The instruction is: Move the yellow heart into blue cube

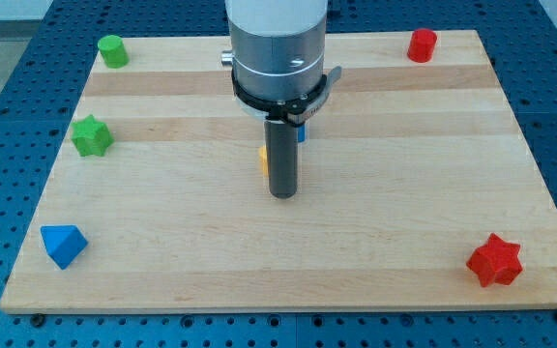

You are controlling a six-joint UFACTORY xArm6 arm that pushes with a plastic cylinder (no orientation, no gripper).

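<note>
My dark rod comes down near the board's middle, and my tip (pixel 283 194) rests on the wood. A small sliver of the yellow heart (pixel 262 158) shows just left of the rod, a little above the tip. A sliver of the blue cube (pixel 301 133) shows just right of the rod, higher up. The rod and the arm's body hide most of both blocks. Whether the two blocks touch cannot be told.
A green cylinder (pixel 113 50) sits at the top left and a green star (pixel 92 135) at the left. A blue triangular block (pixel 63 245) lies at the bottom left. A red cylinder (pixel 422 44) is at the top right, a red star (pixel 494 260) at the bottom right.
</note>
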